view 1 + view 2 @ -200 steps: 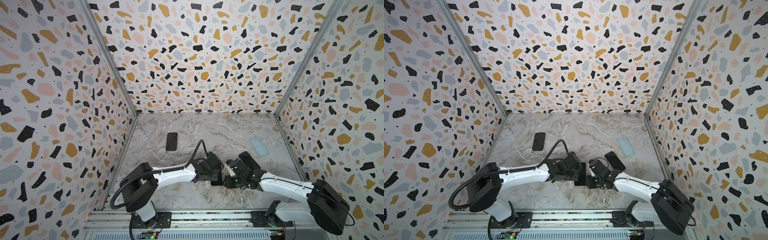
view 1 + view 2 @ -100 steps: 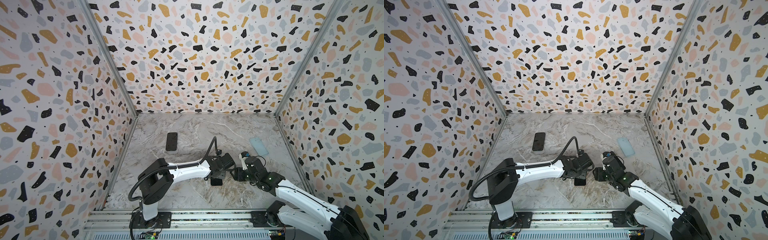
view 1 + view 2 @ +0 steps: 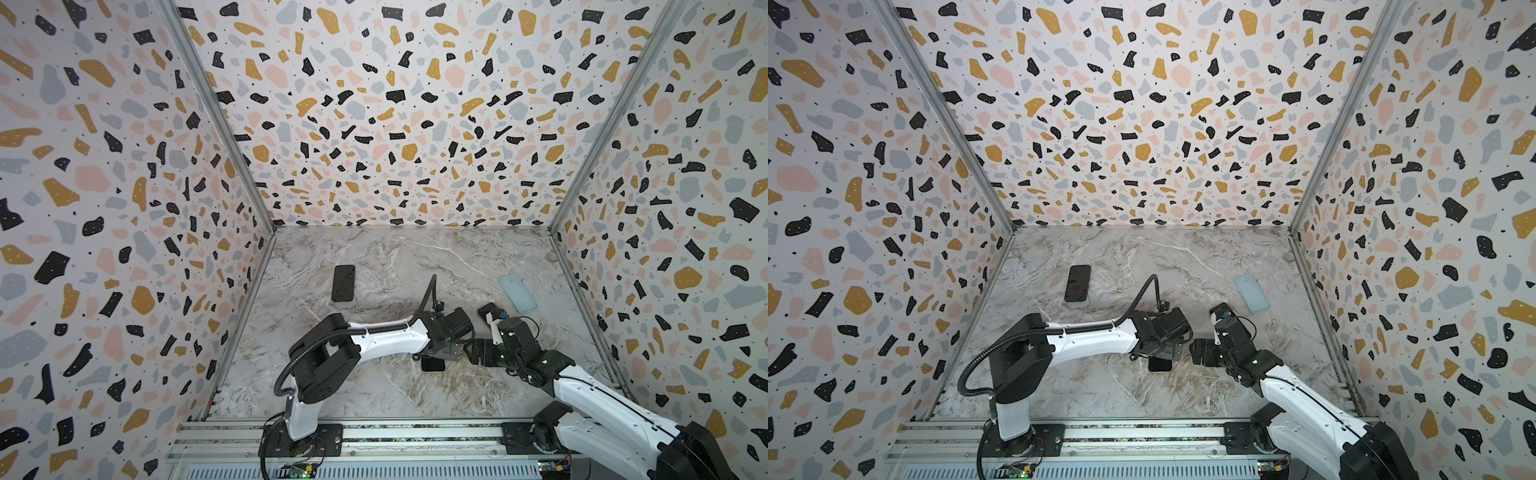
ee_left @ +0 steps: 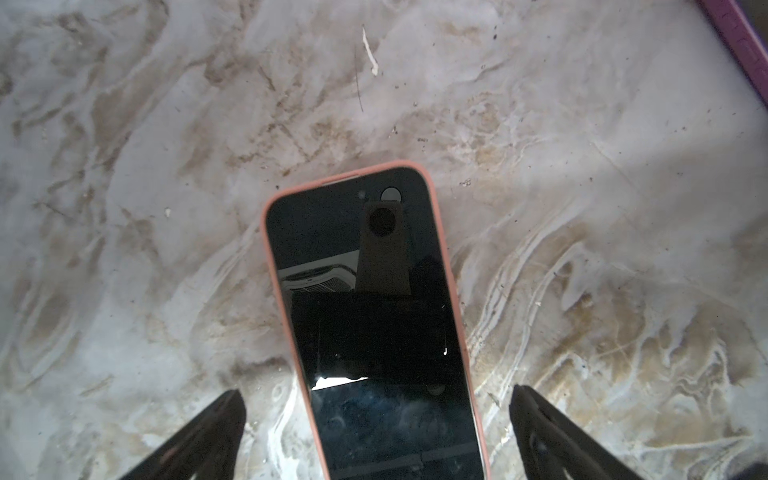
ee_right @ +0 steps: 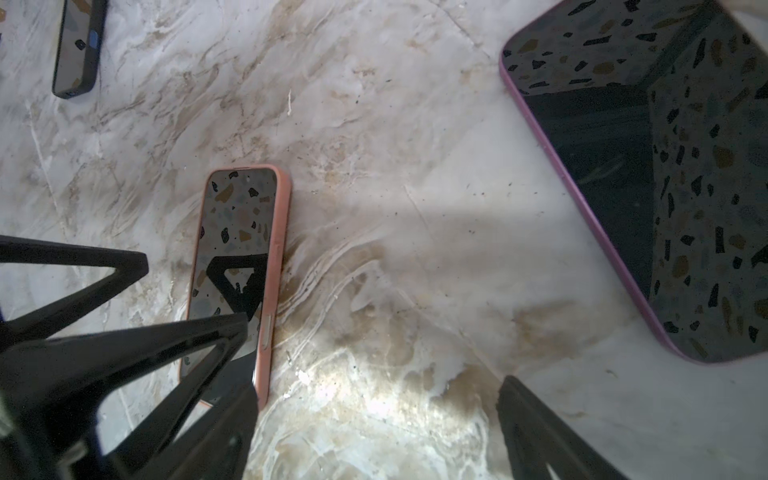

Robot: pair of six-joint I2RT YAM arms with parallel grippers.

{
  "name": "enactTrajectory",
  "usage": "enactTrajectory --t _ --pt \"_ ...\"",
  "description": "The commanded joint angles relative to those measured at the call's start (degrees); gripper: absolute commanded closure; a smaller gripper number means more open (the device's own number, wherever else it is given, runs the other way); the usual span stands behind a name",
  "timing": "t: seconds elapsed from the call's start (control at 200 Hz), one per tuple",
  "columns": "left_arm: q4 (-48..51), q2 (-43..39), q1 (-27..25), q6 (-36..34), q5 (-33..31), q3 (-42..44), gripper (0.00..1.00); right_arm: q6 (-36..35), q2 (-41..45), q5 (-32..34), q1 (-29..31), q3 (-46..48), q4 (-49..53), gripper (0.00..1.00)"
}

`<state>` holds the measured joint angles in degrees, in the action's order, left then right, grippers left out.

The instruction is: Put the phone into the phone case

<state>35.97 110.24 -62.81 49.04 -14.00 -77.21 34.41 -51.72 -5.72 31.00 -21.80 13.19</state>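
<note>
Though phone [image 4: 374, 332] lies in pink case [image 5: 274, 270], seemingly seated, face up.

No readable text, label, brand, number or sign in any view. Dark and blank: screen of the phone [image 4: 374, 332] seated in the pink phone case [image 5: 279, 249]. Reflections on it and the purple-rimmed phone [image 5: 602, 166]. Markings on the circuit board [image 3: 300, 471] too small to read.

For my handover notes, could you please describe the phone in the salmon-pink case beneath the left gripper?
The slim rectangular phone lies flat, screen up, on the marble table, seated in a matte salmon-pink case with rounded corners and a side button. Its glossy dark screen is off, mirroring the surroundings. The left gripper hangs above, jaws open either side, not touching it.
</note>
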Motion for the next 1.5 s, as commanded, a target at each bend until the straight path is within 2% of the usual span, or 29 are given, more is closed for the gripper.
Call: enactTrajectory --t 0.0,0.46,0.796,1.356,1.492 --pt "0.09 1.29 -0.3 0.18 1.26 -1.75 0.0 -0.22 0.97 -1.94 -0.88 0.52 -1.48 0.08" --pt "1.6 5.92 -0.17 1.28 2.44 -2.34 0.0 -0.05 -2.39 -5.98 -1.03 0.88 -4.06 0.08" --pt "-0.19 4.47 0.39 3.07 2.77 0.15 0.14 0.75 -2.06 -8.3 -0.99 1.18 -4.66 0.1" --pt "0.64 0.88 2.85 2.03 -1.4 1.8 0.24 1.71 -2.68 -7.98 -1.02 1.55 -5.03 0.11" --pt "1.29 -0.6 4.71 -1.67 -2.77 1.31 0.25 1.88 -2.76 -7.83 -0.97 1.61 -5.34 0.11"
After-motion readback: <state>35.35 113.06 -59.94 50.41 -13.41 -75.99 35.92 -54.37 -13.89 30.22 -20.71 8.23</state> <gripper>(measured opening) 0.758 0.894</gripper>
